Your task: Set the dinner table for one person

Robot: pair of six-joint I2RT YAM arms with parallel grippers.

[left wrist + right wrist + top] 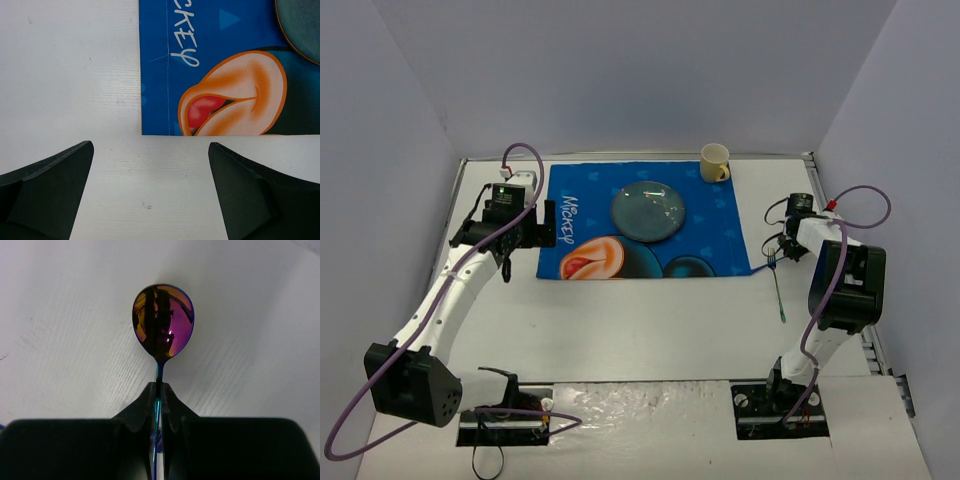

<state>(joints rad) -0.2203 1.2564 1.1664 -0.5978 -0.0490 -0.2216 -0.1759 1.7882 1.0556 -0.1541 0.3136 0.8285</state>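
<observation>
The white dinner table (pixel 650 330) carries a blue Mickey placemat (pixel 650 225) with a grey-blue plate (pixel 649 211) on it. A yellow mug (pixel 714 162) stands at the mat's far right corner. A fork (pixel 778 292) lies on the table right of the mat. My right gripper (pixel 158 389) is shut on the handle of an iridescent spoon (pixel 163 322), held over bare table; in the top view this gripper (pixel 782 246) is just beyond the fork's tines. My left gripper (pixel 151 146) is open and empty over bare table at the mat's left edge (pixel 225 65), also seen from above (pixel 533 226).
Thin metal rails run along the table's left edge (pixel 453 215) and right edge (pixel 817 175). Grey walls enclose the back and both sides. The plate's rim (pixel 302 25) shows at the top right of the left wrist view.
</observation>
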